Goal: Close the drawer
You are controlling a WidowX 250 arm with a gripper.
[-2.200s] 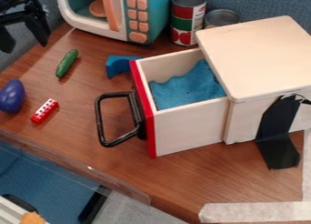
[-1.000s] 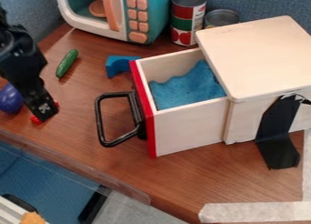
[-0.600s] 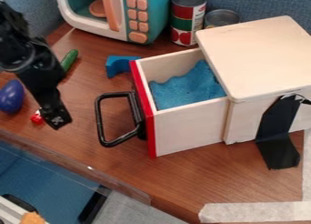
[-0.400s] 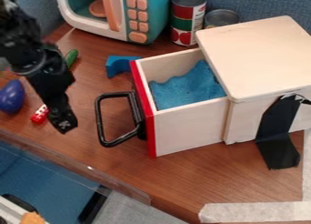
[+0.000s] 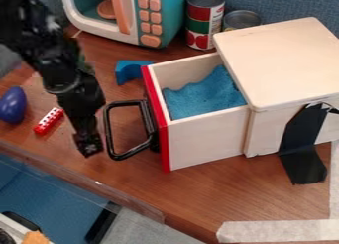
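One arm (image 5: pixel 69 84), jaws' state unclear, one open drawer (image 5: pixel 205 141) with one handle (image 5: pixel 108 129), two cans (image 5: pixel 204 17).

The single camera looks down at a slant from higher than the jaws, fairly close, facing across the tabletop (image 5: pixel 205 191) beneath them towards the blue wall (image 5: pixel 285 5) beyond.
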